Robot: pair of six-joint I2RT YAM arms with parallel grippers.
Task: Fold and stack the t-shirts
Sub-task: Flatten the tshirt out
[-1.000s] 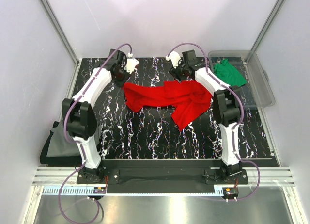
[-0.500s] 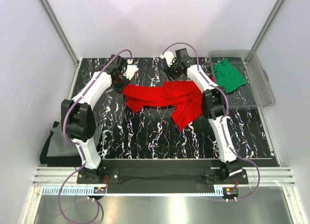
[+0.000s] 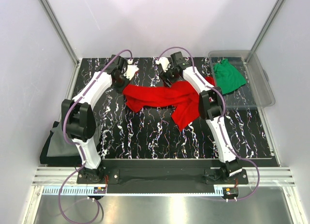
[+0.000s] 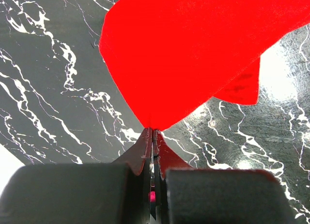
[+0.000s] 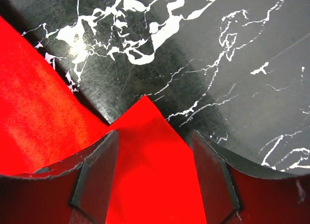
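Top external view shows you the black white-veined marbled surface [image 3: 145, 132], with the bright red soft cloth t-shirt [image 3: 160, 95] lying rumpled across its far half. Your left gripper [image 4: 152, 133] is clenched on one red corner. Your right gripper [image 5: 152, 146] stands released, jaws astride another corner. You are likely at the spreading step: close the right on that corner, then pull the cloth flat.

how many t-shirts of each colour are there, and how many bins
bright red soft cloth t-shirt: 1
green soft cloth t-shirt: 1
dark grey soft cloth t-shirt: 1
clear plastic bin: 1
total: 4
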